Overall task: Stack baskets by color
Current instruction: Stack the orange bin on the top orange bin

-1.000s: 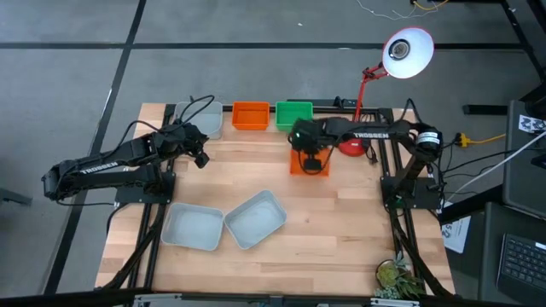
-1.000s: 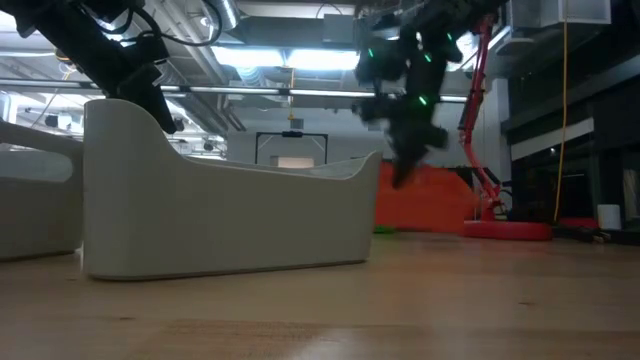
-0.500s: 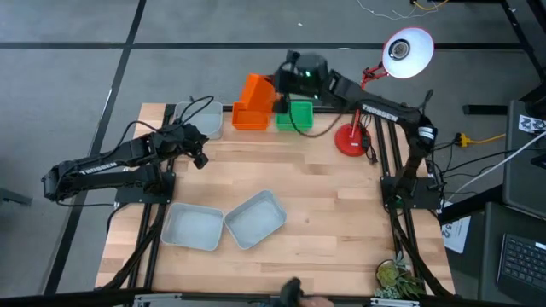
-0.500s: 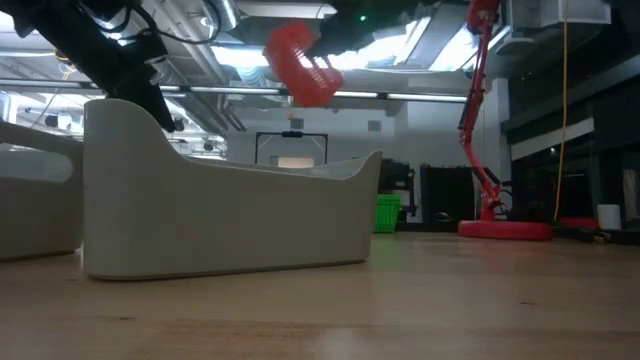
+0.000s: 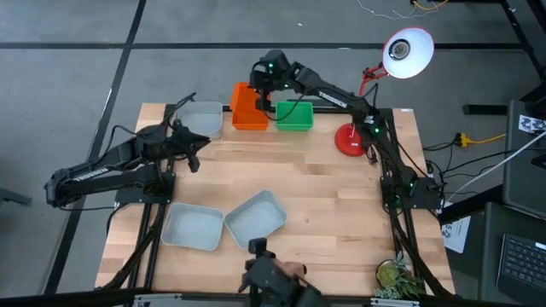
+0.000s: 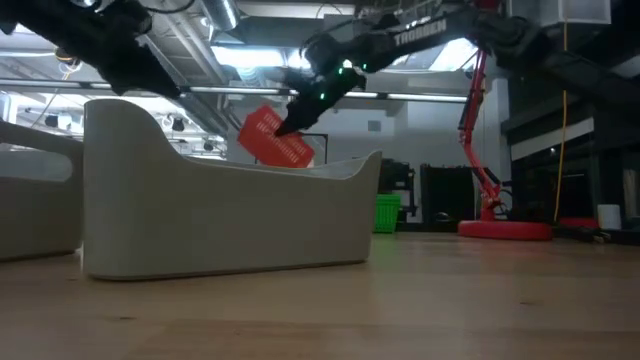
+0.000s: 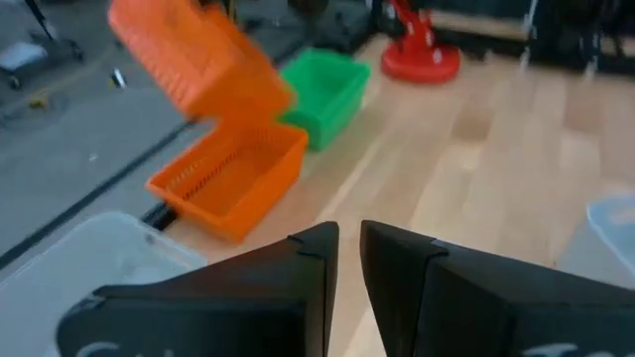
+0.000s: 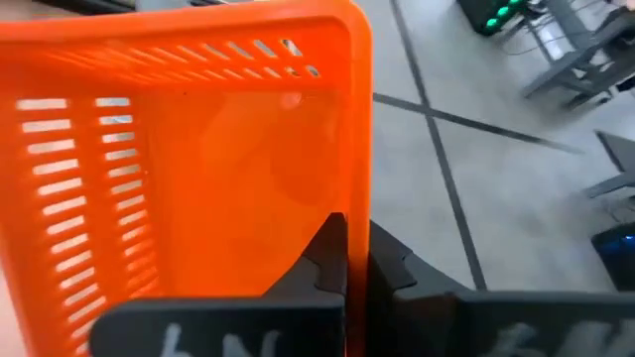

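Right arm has swung from mid-bench to the far edge since a second ago, carrying an orange basket (image 6: 277,139) off the wood. Right gripper (image 8: 355,260) is pinched shut on that basket's wall; basket hangs tilted in the air over a second orange basket (image 7: 231,176) sitting at the far edge. Green basket (image 5: 294,114) sits just beside it toward the lamp (image 5: 404,51). In the high view the arm's wrist hides part of the held basket.

Left gripper (image 7: 346,255) hovers near the far left corner, fingers nearly together with a narrow gap, nothing between them. Pale basket (image 5: 201,117) at that corner partly hidden by the left arm. Two more pale baskets (image 5: 194,227) (image 5: 255,218) sit touching near the near edge. Something dark pokes in at the near edge; can't tell what.
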Robot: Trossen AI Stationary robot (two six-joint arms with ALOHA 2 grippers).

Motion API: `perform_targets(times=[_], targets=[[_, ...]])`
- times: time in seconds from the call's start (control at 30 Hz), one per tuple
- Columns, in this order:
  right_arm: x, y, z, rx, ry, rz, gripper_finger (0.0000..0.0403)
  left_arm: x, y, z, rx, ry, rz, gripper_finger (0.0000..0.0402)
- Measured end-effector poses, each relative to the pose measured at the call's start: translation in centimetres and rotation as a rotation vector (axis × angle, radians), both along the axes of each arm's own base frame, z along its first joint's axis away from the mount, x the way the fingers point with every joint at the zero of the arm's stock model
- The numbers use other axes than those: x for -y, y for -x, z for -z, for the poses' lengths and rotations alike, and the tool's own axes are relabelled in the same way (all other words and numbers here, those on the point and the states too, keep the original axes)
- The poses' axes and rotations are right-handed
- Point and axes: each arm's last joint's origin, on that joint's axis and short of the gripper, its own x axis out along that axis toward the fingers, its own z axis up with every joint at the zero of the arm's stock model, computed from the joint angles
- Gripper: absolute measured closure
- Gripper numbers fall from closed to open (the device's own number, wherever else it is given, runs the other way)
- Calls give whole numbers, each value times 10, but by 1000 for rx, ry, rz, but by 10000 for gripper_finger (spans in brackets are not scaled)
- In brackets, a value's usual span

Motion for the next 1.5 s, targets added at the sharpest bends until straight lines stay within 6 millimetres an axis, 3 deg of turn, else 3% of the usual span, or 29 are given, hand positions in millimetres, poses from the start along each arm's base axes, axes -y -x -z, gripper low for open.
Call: perform_targets(times=[0.27, 0.53, 0.77, 0.97, 1.5], targets=[[15, 8, 16, -6, -100, -4, 403, -7, -15, 47, 213, -105, -19, 360], [19, 10, 22, -8, -141, -33, 403, -7, -15, 40, 280, -170, -10, 360], [23, 4, 50, -61, -168, -28, 403, -7, -15, 40, 279, -168, -9, 360], [22, 5, 50, -67, -178, -24, 399, -7, -15, 40, 279, -168, -8, 360], [22, 8, 48, -102, -171, 9, 292, -7, -15, 39, 280, -168, -8, 360]])
